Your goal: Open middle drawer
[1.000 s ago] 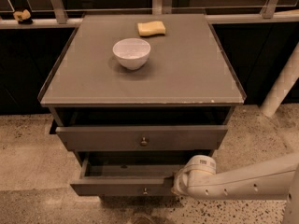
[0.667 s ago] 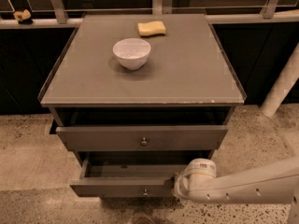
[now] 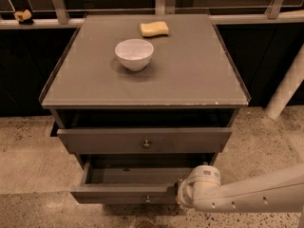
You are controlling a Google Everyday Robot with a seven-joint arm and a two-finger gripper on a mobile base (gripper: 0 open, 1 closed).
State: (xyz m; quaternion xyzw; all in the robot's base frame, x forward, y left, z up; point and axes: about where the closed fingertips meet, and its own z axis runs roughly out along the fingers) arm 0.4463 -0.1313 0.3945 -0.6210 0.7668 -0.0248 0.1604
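The middle drawer is a shallow grey-brown drawer with a small round knob. It stands pulled out well past the front above it, and its inside looks empty. The top drawer with its own knob sits just above, out only a little. The lowest drawer is hidden under the middle one. My gripper sits at the right end of the middle drawer's front. It is at the end of the white arm, which reaches in from the right.
A white bowl and a yellow sponge lie on the cabinet top. A white post stands at the right. Speckled floor surrounds the cabinet, and a railing with dark panels runs behind it.
The arm's wrist has sunk very slightly. The middle drawer stands a little further out than before.
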